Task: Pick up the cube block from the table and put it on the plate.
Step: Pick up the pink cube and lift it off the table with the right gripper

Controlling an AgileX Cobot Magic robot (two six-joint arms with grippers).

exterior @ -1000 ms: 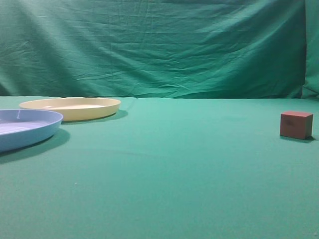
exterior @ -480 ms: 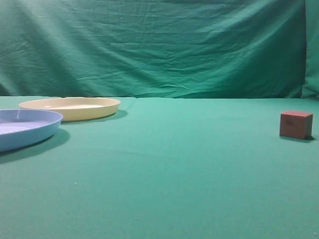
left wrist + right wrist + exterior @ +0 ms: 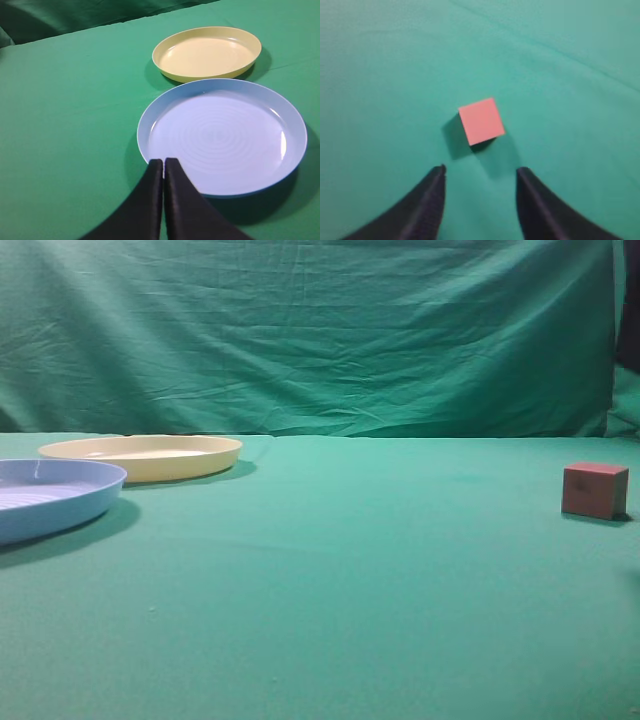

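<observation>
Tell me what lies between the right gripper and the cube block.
Nothing but bare green table: the right wrist view shows the open right gripper above the cube block.

One cube block (image 3: 595,490), two plates: cream plate (image 3: 142,456), blue plate (image 3: 55,496).

The cube block (image 3: 594,490) is a small brick-red cube with plain matte faces. It rests flat on the table (image 3: 350,570), a broad surface covered in green cloth, at the far right of the exterior view. In the right wrist view the cube block (image 3: 481,121) appears turned slightly askew, with its shadow to its left. The plate (image 3: 141,457) is wide, shallow, round and pale yellow with a low rim. It lies flat and empty at the left rear of the table, well apart from the cube block.
</observation>
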